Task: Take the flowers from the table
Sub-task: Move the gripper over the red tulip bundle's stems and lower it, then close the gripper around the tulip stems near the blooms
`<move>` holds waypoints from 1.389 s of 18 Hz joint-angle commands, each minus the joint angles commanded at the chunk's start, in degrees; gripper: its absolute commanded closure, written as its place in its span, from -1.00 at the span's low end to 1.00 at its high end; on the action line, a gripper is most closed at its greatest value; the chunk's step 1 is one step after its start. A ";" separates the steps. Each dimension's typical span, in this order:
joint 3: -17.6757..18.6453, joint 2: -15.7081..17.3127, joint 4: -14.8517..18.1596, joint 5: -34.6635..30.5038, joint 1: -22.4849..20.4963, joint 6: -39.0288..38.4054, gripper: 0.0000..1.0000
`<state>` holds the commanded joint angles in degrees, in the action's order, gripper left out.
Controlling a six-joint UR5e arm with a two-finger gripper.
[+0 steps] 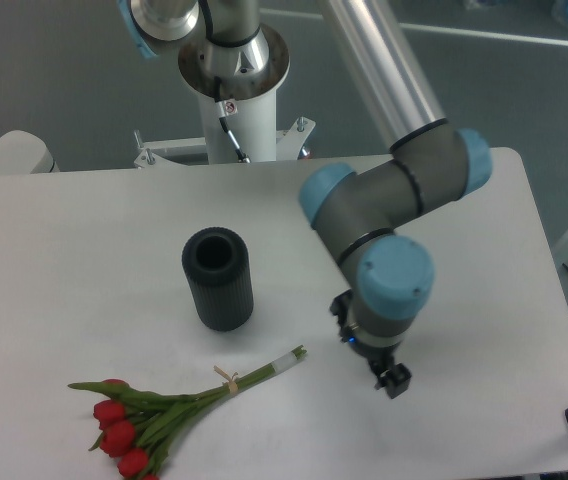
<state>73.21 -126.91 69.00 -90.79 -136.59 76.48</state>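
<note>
The flowers [179, 403] lie flat on the white table [64, 260] near its front edge. The red tulip heads are at the lower left, the green stems run up to the right, beige string ties them, and the pale stem ends point toward the arm. My gripper [392, 380] hangs below the arm's blue-capped wrist, to the right of the stem ends and apart from them. It holds nothing. Its fingers are largely hidden by the wrist, but it is open.
A black ribbed cylindrical vase [218, 279] stands upright just behind the stems. The arm's elbow and base column [234, 90] rise at the back of the table. The table's right edge lies some way to the right of the gripper.
</note>
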 joint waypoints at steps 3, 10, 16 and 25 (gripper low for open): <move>0.09 -0.26 -1.50 0.09 2.81 -4.21 -1.00; 0.44 -2.02 -4.22 0.09 8.96 -14.59 -1.00; 2.19 -2.64 -4.40 0.00 12.13 -18.21 -1.00; 5.45 -3.87 -11.69 0.00 14.68 -20.66 -1.00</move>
<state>78.66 -130.78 57.31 -90.79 -121.91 55.81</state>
